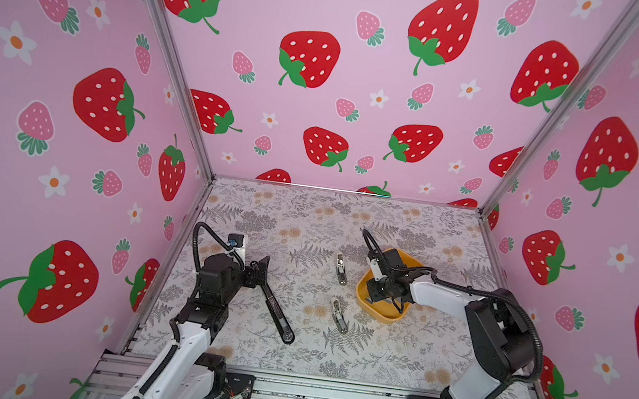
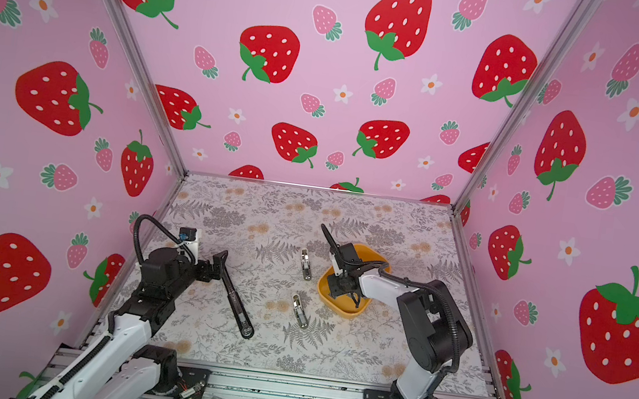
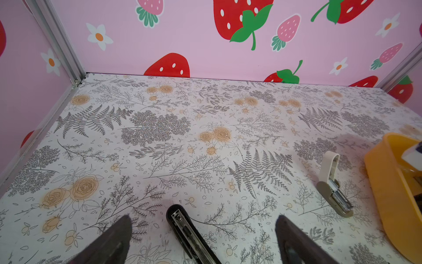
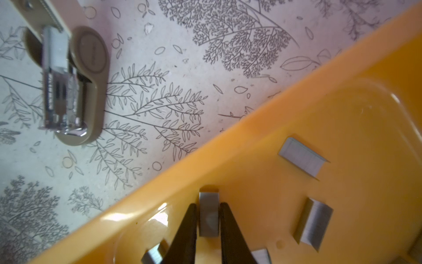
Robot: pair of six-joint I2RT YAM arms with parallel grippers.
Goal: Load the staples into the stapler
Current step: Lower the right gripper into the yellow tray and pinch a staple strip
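The black stapler [image 1: 274, 308] [image 2: 235, 302] lies opened flat on the floral table, its empty metal channel facing up [image 3: 189, 235]. My left gripper [image 1: 257, 274] [image 3: 203, 219] hovers over its far end, open wide with one finger on each side and apart from it. The staples are short grey strips lying in a yellow bowl [image 1: 378, 316] [image 4: 228, 160]. My right gripper [image 1: 371, 299] [image 2: 333, 292] [image 4: 209, 205] reaches down into the bowl, and its black fingers stand on both sides of one strip [image 4: 209, 217]. Loose strips [image 4: 301, 157] [image 4: 314, 222] lie beside it.
Two small beige staplers [image 1: 341, 269] [image 1: 339, 316] lie between the black stapler and the bowl; one of them shows in each wrist view [image 3: 333, 185] [image 4: 75, 84]. Pink strawberry walls with metal posts close in the table on three sides.
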